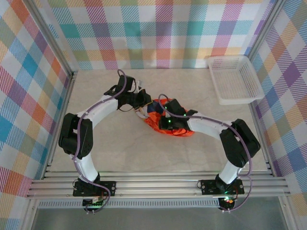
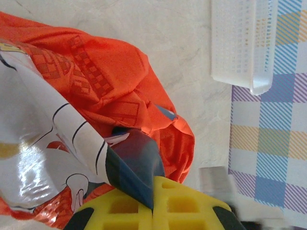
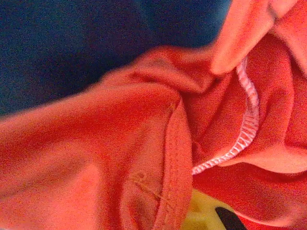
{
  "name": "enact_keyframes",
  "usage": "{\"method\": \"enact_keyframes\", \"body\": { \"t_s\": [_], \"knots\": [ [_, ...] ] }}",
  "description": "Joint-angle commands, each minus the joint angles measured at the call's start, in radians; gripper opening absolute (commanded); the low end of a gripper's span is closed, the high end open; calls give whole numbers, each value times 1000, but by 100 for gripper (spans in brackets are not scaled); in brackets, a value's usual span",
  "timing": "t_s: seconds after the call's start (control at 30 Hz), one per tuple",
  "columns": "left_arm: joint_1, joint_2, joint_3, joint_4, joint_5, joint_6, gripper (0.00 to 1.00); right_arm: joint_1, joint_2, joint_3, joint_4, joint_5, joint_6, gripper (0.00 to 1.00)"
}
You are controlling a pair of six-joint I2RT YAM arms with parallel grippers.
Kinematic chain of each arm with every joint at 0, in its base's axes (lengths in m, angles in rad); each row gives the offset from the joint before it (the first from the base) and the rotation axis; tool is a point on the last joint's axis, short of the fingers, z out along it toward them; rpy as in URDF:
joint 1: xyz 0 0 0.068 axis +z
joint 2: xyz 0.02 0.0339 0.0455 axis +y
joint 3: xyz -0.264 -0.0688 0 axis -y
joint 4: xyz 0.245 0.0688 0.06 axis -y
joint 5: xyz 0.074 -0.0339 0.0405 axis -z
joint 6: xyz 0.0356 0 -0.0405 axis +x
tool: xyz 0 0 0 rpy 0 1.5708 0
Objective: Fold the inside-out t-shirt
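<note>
1. Here, the left gripper (image 2: 152, 201) has its yellow fingers (image 2: 184, 203) pinched on a blue-and-white printed fold of the t-shirt (image 2: 110, 91).
2. The right gripper (image 1: 163, 114) is sunk in orange cloth; its jaws are shut.
3. The t-shirt lies crumpled mid-table (image 1: 124, 148), between both arms.
4. A white basket (image 1: 235, 79) sits at the far right.

The t-shirt (image 3: 120, 143) buries most of the right fingers (image 3: 204, 216); the frame edge crops the basket (image 2: 237, 48)

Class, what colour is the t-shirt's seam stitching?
White stitching on the t-shirt; clearest in right wrist view.
</note>
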Motion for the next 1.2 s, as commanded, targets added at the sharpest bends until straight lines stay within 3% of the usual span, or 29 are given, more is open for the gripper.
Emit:
{"method": "enact_keyframes", "body": {
  "t_s": [0.0, 0.1, 0.2, 0.33, 0.47, 0.7, 0.9, 1.17],
  "knots": [
    [27, 9, 100, -98, -20, 47, 10, -7, -98, 136, -220, 117, -74, 0],
    [67, 13, 182, -154, -22, 67, 47, -105, -207, 178, -353, 152, -107, 0],
    [95, 1, 224, -176, -22, 78, 59, -268, -339, 151, -390, 194, -116, 0],
    [99, -3, 181, -157, 3, 86, 56, -464, -446, 130, -414, 226, -104, 0],
    [98, 12, 79, -88, 47, 67, 52, -543, -450, 147, -446, 267, -109, 0],
    [50, 122, 48, -108, 26, 134, 50, -561, -394, 137, -417, 187, -113, 0],
    [-7, 225, 53, -121, 3, 146, 36, -560, -369, 112, -383, 118, -120, 0],
    [-94, 387, 160, -98, -80, 73, 54, -560, -348, 106, -365, 42, -126, 0]
  ]
}}
